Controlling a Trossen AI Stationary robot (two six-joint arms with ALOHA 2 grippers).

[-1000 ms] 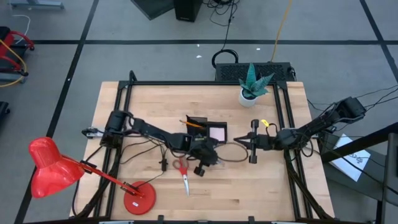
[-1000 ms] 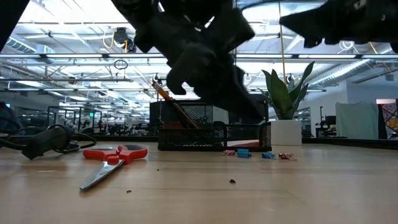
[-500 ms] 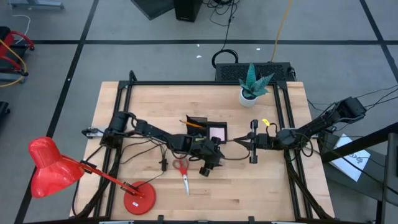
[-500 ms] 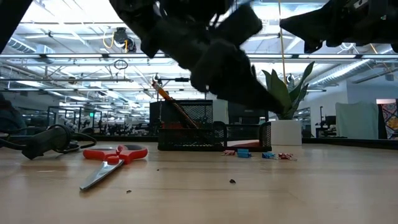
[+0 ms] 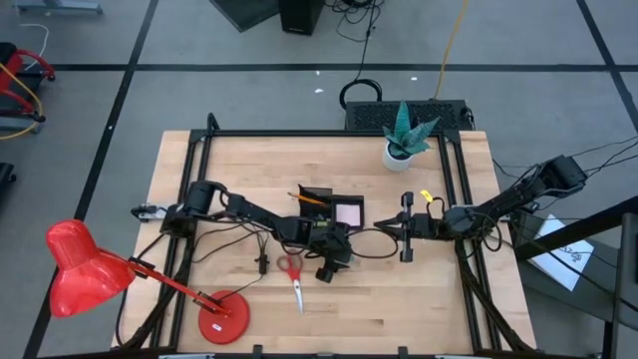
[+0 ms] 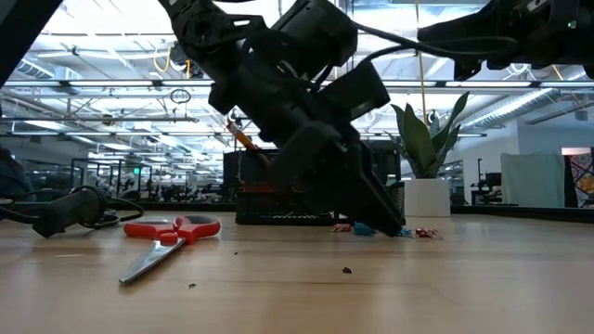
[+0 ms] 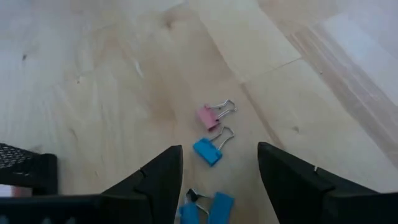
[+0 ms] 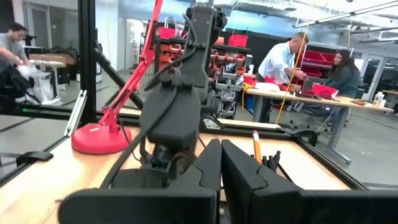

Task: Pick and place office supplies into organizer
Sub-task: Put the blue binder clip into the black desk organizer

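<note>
The black organizer [image 5: 317,193] stands mid-table, with an orange pencil [image 5: 307,198] in its taller part and a pink sticky-note pad [image 5: 349,213] in its flat part. Just in front of it, small binder clips lie flat on the wood: a pink one [image 7: 208,116], a blue one [image 7: 207,152] and another blue one [image 7: 215,205]. My left gripper [image 7: 219,149] slants down over them, open, with one finger on either side of the blue clips. Red-handled scissors [image 5: 292,274] lie on the near side. My right gripper [image 5: 389,230] hangs shut above the table, to the right.
A red desk lamp [image 5: 221,319] stands at the near left, and black cables [image 5: 261,261] trail beside the scissors. A white plant pot [image 5: 401,152] is at the far right, with a small yellow piece [image 5: 426,197] in front of it. People work at benches beyond the table.
My left gripper has come down from above the organizer's front toward the clips on the table. Its fingertips now reach almost to the wood beside them. The clips, scissors and organizer lie as before.
</note>
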